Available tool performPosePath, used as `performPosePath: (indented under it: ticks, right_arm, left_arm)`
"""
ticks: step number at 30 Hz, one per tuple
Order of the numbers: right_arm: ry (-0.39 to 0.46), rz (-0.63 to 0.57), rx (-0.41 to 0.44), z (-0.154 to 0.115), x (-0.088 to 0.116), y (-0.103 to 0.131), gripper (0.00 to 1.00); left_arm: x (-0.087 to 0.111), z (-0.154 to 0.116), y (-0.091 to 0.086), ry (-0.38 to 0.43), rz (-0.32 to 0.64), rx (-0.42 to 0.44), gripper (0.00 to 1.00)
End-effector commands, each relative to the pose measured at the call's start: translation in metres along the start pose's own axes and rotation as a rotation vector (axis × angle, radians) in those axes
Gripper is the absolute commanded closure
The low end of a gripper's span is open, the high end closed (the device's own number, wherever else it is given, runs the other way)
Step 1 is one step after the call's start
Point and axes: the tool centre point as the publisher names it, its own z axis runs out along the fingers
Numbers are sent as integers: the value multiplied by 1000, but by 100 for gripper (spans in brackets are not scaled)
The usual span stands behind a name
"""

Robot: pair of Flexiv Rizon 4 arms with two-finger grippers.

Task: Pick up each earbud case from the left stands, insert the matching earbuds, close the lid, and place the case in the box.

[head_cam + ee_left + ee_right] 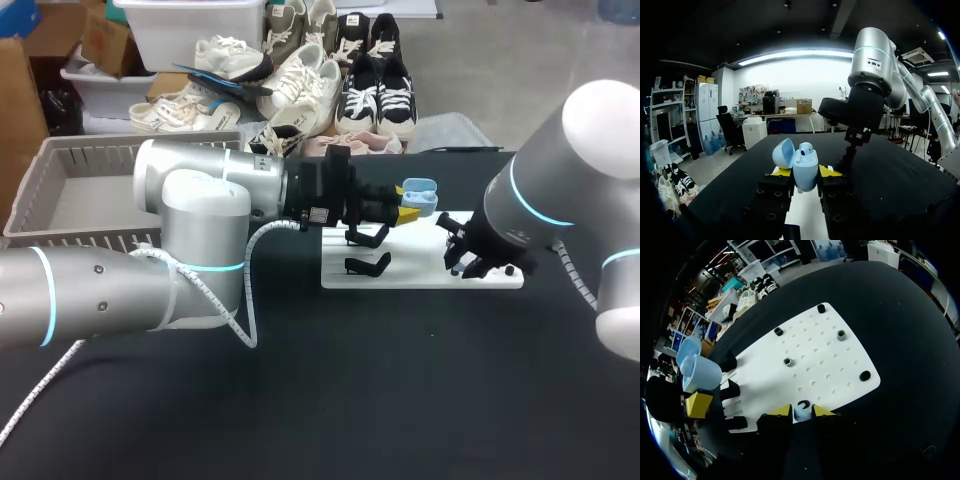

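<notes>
The left gripper (805, 174) clamps the open light-blue earbud case (802, 161), lid up, over the white pegboard (825, 365). The right gripper (801, 411), fingers narrow, pinches a pale earbud (801, 414) at the pegboard's edge.

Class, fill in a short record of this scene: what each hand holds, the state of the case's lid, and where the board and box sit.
left hand: shut on a light blue case
lid: open, one earbud seated inside
right hand: shut on a second earbud, low over the white board
stands: black, on the board
box: grey, behind the left arm
</notes>
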Motion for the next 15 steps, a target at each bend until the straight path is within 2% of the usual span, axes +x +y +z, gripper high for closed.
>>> performPosePath:
  ticks: [1,5,8,11,15]
  right_arm:
    - [-2,3,6,2,0,1,79]
    - [0,6,8,2,0,1,82]
    - [2,6,9,2,0,1,89]
    - [4,8,10,3,0,1,100]
    - [2,10,15,0,0,0,100]
  left_arm:
    - [0,0,-1,-1,0,-3,100]
    - [0,0,-1,-1,0,-3,100]
    - [0,0,-1,-1,0,-3,100]
    - [0,0,-1,-1,0,-3,100]
    - [0,0,-1,-1,0,-3,100]
